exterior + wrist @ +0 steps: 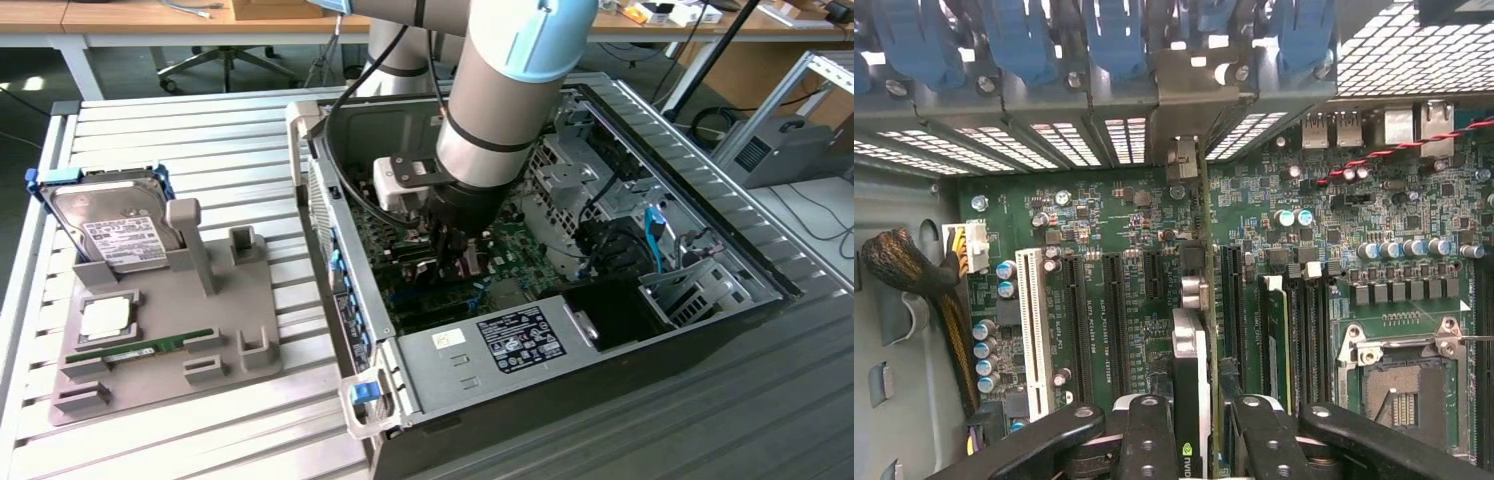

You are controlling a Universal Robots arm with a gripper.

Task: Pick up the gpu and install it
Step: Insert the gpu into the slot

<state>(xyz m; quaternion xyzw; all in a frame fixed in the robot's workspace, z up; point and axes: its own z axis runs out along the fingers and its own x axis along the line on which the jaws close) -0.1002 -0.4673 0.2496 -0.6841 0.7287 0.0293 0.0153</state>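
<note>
The gpu (1192, 345) stands edge-on over the green motherboard (1124, 290), a thin dark card between two black expansion slots. Its silvery end bracket (1184, 95) reaches the case's rear slot openings. My gripper (1199, 445) is shut on the card, one black finger (1149, 440) on each side of it. In the exterior view the gripper (450, 250) is down inside the open computer case (534, 340), over the motherboard, and the arm hides most of the card.
Left of the case, a grey fixture (174, 330) holds a hard drive (114, 225), a square chip (104, 318) and a green RAM stick (140, 348). Inside the case are blue slot latches (1014, 40), a braided cable bundle (914, 275), a white slot (1034, 330) and the CPU socket (1404, 385).
</note>
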